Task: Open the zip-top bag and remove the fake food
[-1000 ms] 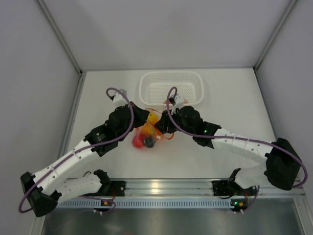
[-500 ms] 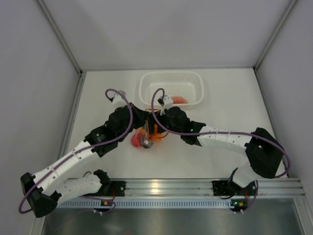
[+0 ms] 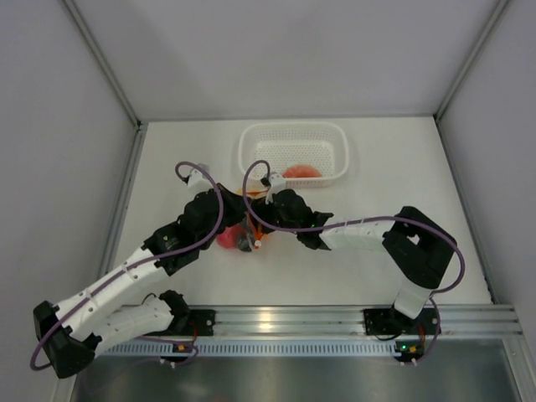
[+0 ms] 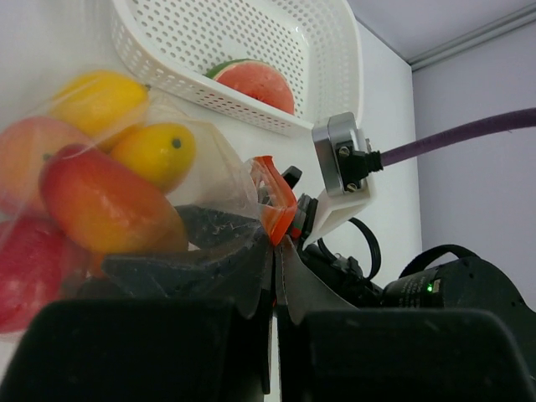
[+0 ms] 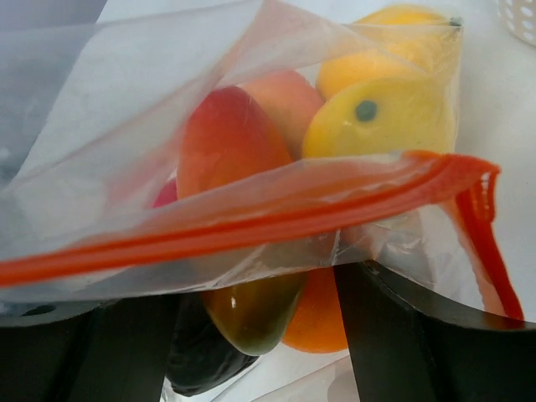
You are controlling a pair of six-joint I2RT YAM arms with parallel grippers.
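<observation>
The zip-top bag lies on the table between my two grippers, holding several pieces of fake food. In the left wrist view my left gripper is shut on the bag's orange-red zip strip; yellow, orange-red and red pieces fill the bag to the left. From above, the left gripper is at the bag's far edge. My right gripper is open. In the right wrist view its fingers stand wide apart around the bag, with the zip strip across them and a green piece between them.
A white perforated basket stands behind the bag with one red-pink fruit in it; it also shows in the left wrist view. White enclosure walls rise on both sides. A metal rail runs along the near edge.
My right arm has swung left and folded, pushing its gripper onto the bag. The bag has shifted slightly toward the left. The fruit in the basket is now uncovered.
</observation>
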